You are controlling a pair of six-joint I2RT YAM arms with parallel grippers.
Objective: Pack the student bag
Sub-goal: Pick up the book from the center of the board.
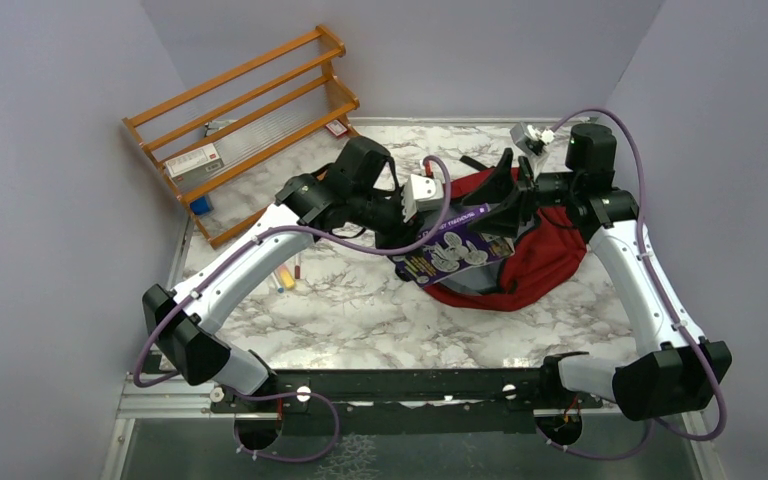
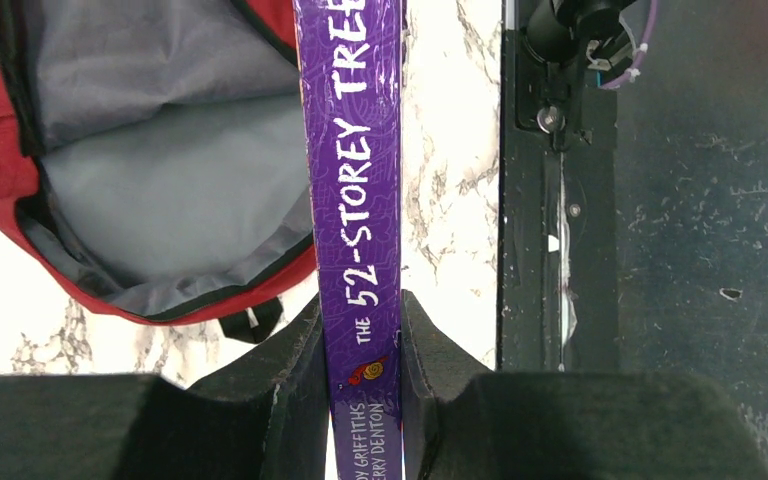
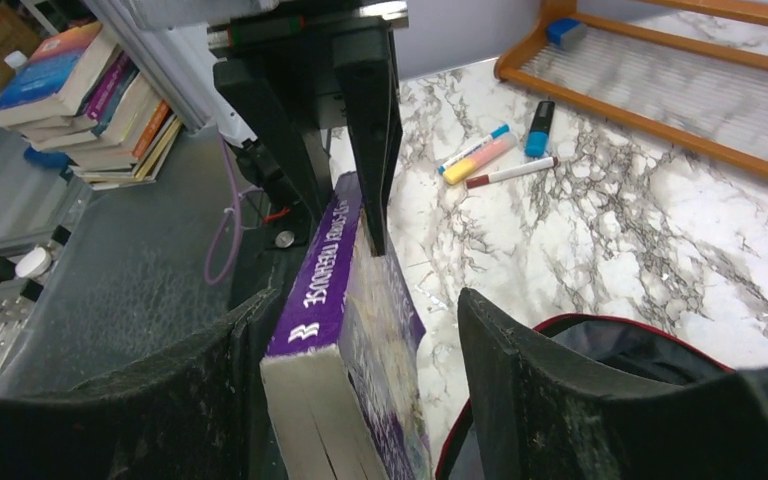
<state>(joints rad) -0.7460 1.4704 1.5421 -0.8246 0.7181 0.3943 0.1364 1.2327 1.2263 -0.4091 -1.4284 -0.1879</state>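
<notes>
Purple book (image 1: 450, 250), pinched at its spine by the left end effector (image 2: 360, 305); the right end effector (image 3: 370, 300) is spread wide around its other end. The red bag (image 1: 535, 265) lies open on the desk (image 1: 360, 320) just beside it — slide the book in low, then let go.

Robot lab cell: plain lavender walls (image 1: 50, 150), marble-print table (image 1: 380, 320), black arm-mounting rail (image 1: 390, 385), book stack (image 3: 80, 110) beside
</notes>
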